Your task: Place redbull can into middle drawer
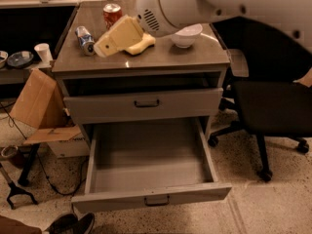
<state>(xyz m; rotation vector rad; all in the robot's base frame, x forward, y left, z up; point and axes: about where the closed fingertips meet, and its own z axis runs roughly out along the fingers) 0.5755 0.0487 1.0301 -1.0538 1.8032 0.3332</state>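
The redbull can (85, 39), slim silver and blue, lies on its side at the left of the cabinet top (195, 57). My gripper (101, 49), in a tan housing on the white arm, reaches in from the upper right. Its tip is just right of the can, well above the top. The middle drawer (146, 167) is pulled wide open and empty, with its dark handle (157, 200) at the front. The grey drawer above it (146, 104) is slightly ajar.
A red cola can (112, 14) stands at the back of the top. A yellow object (142, 44) and a white bowl (187, 34) sit to the right. A black office chair (273, 106) is at the right and cardboard (34, 101) at the left.
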